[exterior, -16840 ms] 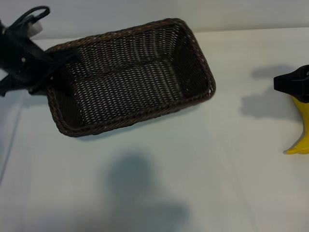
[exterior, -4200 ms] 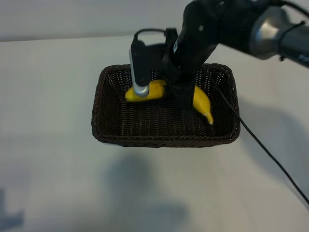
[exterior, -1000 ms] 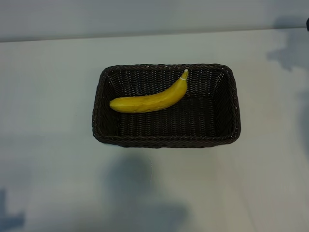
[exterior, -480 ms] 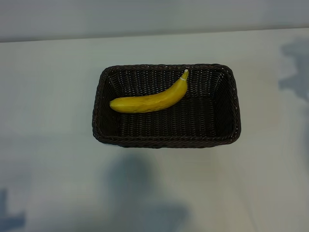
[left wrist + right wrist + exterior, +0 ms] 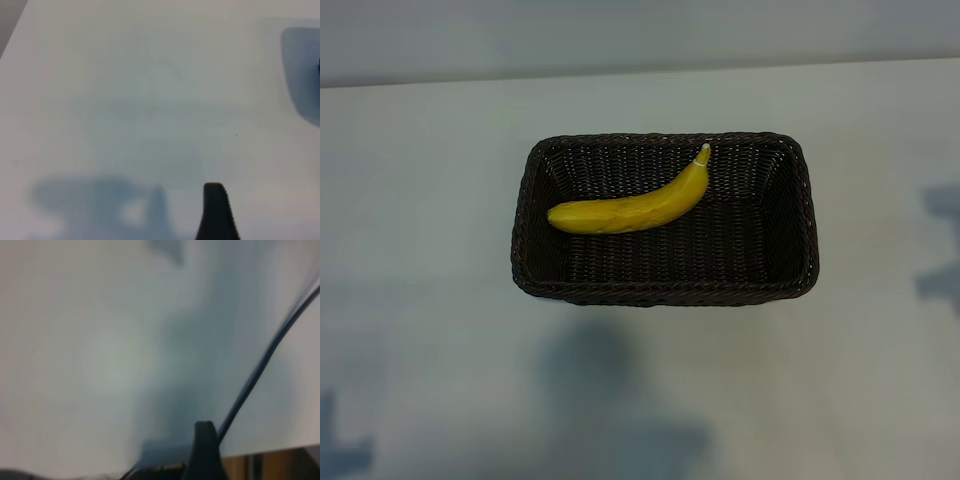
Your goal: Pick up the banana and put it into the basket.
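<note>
Inside the basket (image 5: 790, 285), toward its far wall: banana (image 5: 635, 205) lying lengthwise, stem tip at the far rim. Both grippers away from it, jaws wide, empty.

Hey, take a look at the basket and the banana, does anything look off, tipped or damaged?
Nothing stands out. The banana lies whole on the floor of the basket, slanting across it with its pale stem tip toward the far rim. The basket sits flat on the white table, neither tipped nor damaged.
</note>
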